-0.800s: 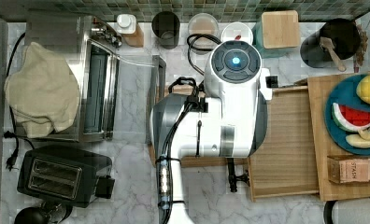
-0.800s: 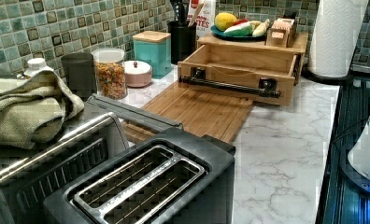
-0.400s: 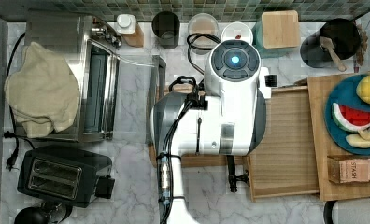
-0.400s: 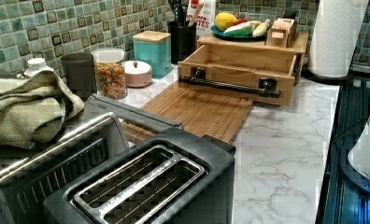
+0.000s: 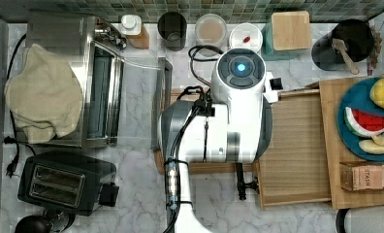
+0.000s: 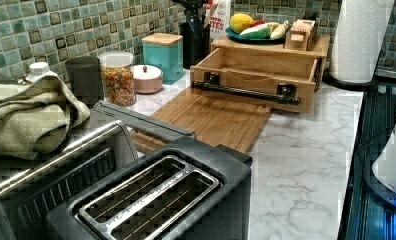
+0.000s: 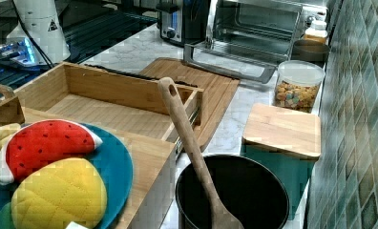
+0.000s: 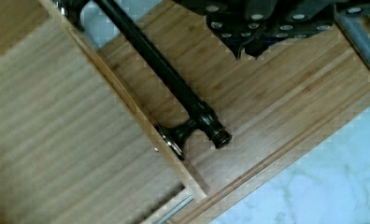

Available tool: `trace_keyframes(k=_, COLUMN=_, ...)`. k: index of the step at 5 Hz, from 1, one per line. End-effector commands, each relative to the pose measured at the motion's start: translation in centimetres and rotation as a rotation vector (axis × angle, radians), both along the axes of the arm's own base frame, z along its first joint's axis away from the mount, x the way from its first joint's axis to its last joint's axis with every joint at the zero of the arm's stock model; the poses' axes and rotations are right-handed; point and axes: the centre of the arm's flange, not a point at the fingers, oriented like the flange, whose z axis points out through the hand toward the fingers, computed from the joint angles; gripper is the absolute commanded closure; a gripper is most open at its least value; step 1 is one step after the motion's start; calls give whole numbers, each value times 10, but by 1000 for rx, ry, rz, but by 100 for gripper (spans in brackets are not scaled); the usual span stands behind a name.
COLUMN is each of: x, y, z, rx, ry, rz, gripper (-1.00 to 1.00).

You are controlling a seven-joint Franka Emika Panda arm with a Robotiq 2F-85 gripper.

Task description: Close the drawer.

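Top view, left to right: toaster (image 5: pixel 66 182) and toaster oven (image 5: pixel 100 80) at the top view's left. The arm (image 5: pixel 219 126) stands over the cutting board (image 5: pixel 204 167). To the top view's right, the drawer (image 5: pixel 296 145) is pulled out of its wooden box (image 5: pixel 333 141), its floor bare. The black handle (image 8: pixel 174 88) projects over the board. The gripper (image 8: pixel 258 28) hangs above the board beside the handle; it is nearly closed and holds nothing.
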Motion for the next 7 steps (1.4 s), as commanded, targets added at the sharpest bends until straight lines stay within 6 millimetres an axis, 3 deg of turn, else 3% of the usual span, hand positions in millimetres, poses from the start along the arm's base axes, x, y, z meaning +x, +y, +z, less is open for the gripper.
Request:
trace_keyframes(k=1, x=-27, y=40, z=-83, rx=75, ry=68, rz=254, gripper=100)
trace_keyframes(k=3, x=-40, y=46, z=-129, rx=48, ry=51, rz=397, gripper=100)
trace_keyframes(k=4, x=-53, y=41, z=-141, rx=44, ry=48, rz=432, gripper=100)
trace_keyframes(k=5, x=-59, y=27, z=-141, rx=18, ry=30, rz=447, gripper=100)
trace_keyframes(k=7, x=-59, y=-40, z=-157, rx=15, ry=73, rz=542, gripper=100)
